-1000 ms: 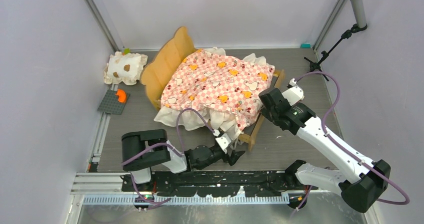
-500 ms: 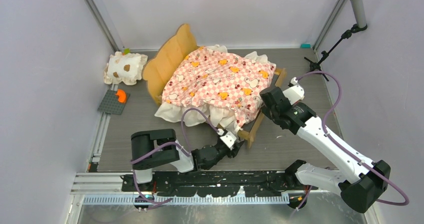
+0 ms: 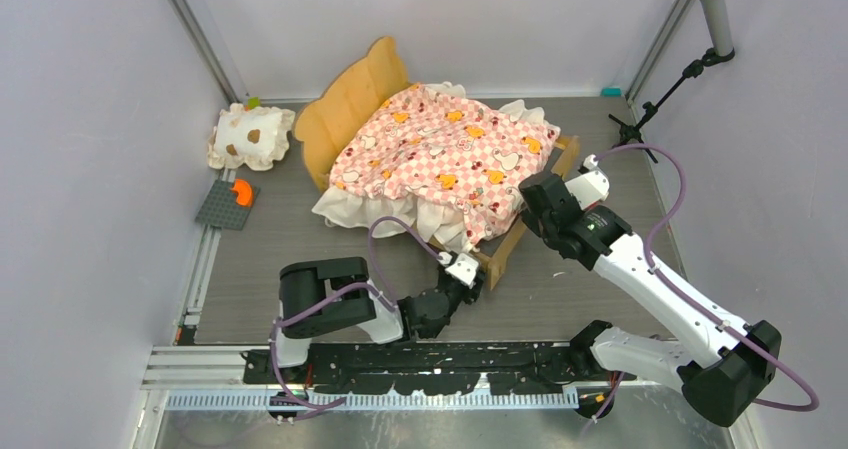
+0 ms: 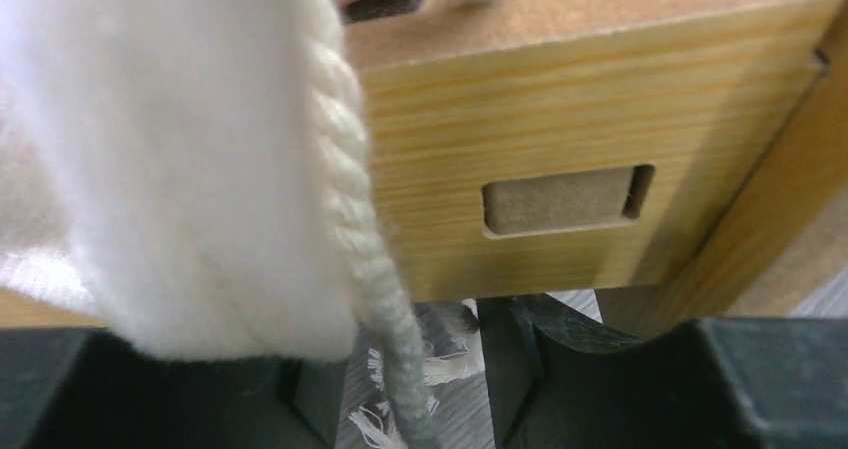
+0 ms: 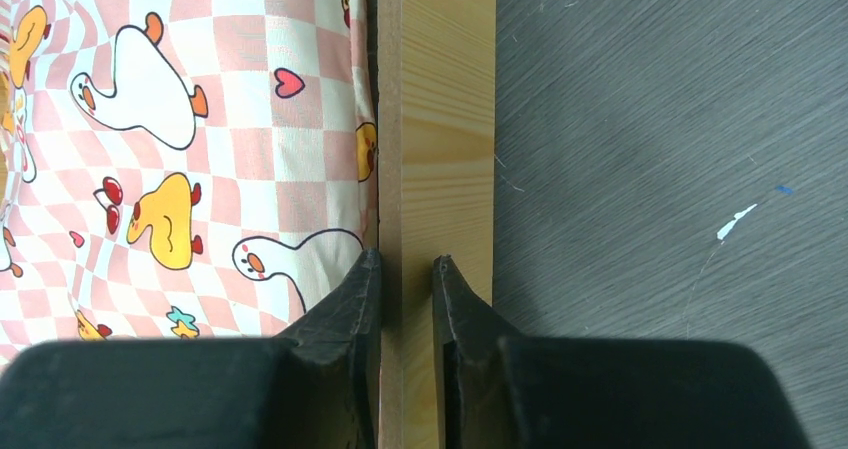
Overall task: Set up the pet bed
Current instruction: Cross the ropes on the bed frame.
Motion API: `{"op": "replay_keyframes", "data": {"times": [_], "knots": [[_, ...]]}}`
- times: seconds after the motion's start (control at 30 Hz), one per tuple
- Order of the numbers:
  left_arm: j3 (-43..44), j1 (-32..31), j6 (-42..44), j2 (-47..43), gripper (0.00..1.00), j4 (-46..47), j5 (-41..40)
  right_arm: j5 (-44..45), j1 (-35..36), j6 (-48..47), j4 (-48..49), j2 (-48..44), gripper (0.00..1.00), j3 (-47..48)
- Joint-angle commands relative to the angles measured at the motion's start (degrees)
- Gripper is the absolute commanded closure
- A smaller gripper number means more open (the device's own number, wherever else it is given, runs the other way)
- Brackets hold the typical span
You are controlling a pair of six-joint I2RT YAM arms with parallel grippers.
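Note:
The pet bed [image 3: 352, 109] has a wavy light-wood headboard and stands slantwise mid-table. Its pink checkered, cream-ruffled mattress [image 3: 440, 154] lies on top. The ruffle hangs over the near side. My left gripper [image 3: 468, 277] is low at the bed's near foot corner. In the left wrist view it [image 4: 410, 369] is open beneath the wooden frame [image 4: 560, 109], with a ruffle cord [image 4: 390, 309] hanging between the fingers. My right gripper [image 3: 535, 191] is at the foot end. In the right wrist view it [image 5: 405, 269] is nearly closed over the foot rail [image 5: 450, 119], next to the mattress [image 5: 200, 119].
A small cream ruffled pillow [image 3: 250, 136] with brown spots lies at the far left by the wall. A grey plate [image 3: 222, 209] with an orange piece lies in front of it. A microphone stand [image 3: 680, 79] is at the far right corner. Walls close three sides.
The bed has slid and turned away from me and to the right. My left arm has followed it forward at the foot corner. My right arm has barely moved.

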Motion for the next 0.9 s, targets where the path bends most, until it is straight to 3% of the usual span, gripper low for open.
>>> {"op": "replay_keyframes", "data": {"times": [0.0,0.1,0.27,0.63,0.87], "knots": [[3.9,0.7,0.0,0.3,0.55,6.0,-4.9,-1.7,1.8,7.1,11.4,-3.4,1.00,3.4],[3.8,0.7,-0.5,0.1,0.67,5.9,-4.0,-1.3,1.8,7.2,11.4,-4.0,0.99,2.9],[0.6,0.7,-3.6,-2.5,0.99,5.9,0.1,0.5,1.8,7.0,11.1,-4.7,0.99,2.5],[-9.9,0.6,-12.9,-7.6,1.00,5.9,23.3,1.3,1.8,7.1,15.5,-1.6,1.00,3.1],[-11.5,-1.8,-15.7,-7.5,1.00,3.5,28.2,2.2,1.7,6.4,15.6,-2.0,1.00,2.7]]}}
